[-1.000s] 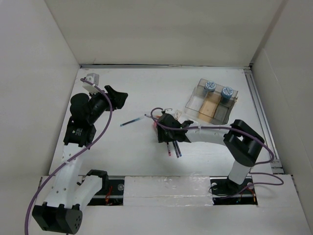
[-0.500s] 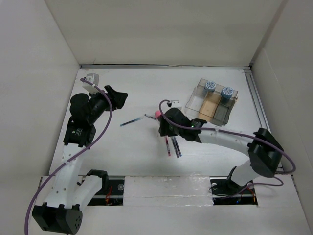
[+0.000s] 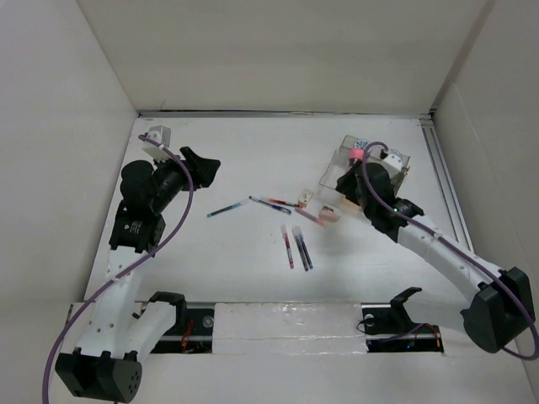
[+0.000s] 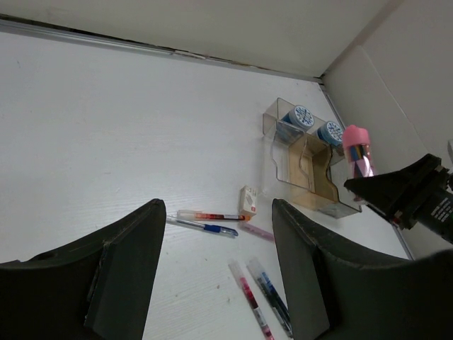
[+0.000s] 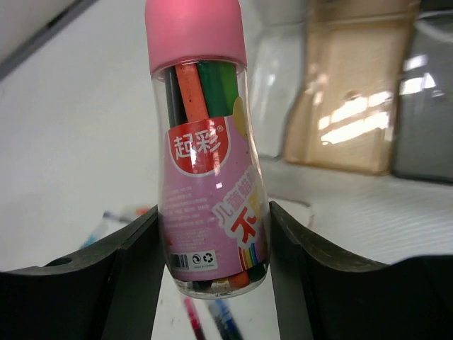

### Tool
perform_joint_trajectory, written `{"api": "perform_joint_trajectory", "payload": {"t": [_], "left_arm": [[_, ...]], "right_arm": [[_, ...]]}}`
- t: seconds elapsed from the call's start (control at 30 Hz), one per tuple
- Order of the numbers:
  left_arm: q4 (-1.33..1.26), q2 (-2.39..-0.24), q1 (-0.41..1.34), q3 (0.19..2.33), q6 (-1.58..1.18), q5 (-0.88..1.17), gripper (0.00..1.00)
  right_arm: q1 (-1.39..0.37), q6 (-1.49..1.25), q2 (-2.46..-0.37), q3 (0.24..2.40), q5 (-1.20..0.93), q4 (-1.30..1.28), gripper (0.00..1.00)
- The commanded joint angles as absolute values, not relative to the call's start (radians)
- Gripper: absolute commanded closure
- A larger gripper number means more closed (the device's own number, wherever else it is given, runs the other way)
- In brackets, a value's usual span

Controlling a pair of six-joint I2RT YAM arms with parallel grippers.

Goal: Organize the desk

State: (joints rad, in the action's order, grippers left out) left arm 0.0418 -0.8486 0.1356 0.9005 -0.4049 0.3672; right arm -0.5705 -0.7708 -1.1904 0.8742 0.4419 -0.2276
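Note:
The desk is a white tabletop. My right gripper is shut on a clear crayon bottle with a pink cap, held upright in the air over the near left part of the clear compartmented tray. In the right wrist view the bottle fills the space between my fingers, with the tray behind it. The left wrist view shows the bottle beside the tray. My left gripper is open and empty, raised at the far left.
Several pens lie loose mid-desk: a blue one, a red and a blue one, a pink one and a pair. Two small eraser boxes lie by them. A metal rail runs along the right edge.
My right gripper has carried the pink-capped bottle up from the middle of the desk and to the back right, to the tray. The pens it covered now show. The left arm has not moved.

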Motion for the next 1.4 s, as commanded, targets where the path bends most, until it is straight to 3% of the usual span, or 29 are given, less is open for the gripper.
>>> {"api": "perform_joint_trajectory", "payload": {"t": [0.0,0.3,0.67,1.23,1.37], "left_arm": [[-0.003,-0.839,0.132,0.905,-0.406,0.382,0.42],[-0.009,-0.830,0.132,0.899,-0.410,0.397,0.42],[-0.003,-0.836,0.132,0.900,-0.408,0.396,0.42],[-0.003,-0.850,0.132,0.904,-0.405,0.388,0.42],[-0.003,-0.845,0.132,0.905,-0.405,0.388,0.42]], "right_arm": [[-0.480,-0.877,-1.124,0.835,0.474,-0.146,0.62],[-0.227,-0.977,-1.129,0.759,0.249,-0.078,0.62],[-0.161,-0.950,-1.265,0.795,-0.038,-0.011,0.62],[-0.141,-1.068,-1.292,0.744,0.035,0.023,0.56],[-0.121,-1.083,-1.305,0.736,0.023,0.026,0.45]]}}
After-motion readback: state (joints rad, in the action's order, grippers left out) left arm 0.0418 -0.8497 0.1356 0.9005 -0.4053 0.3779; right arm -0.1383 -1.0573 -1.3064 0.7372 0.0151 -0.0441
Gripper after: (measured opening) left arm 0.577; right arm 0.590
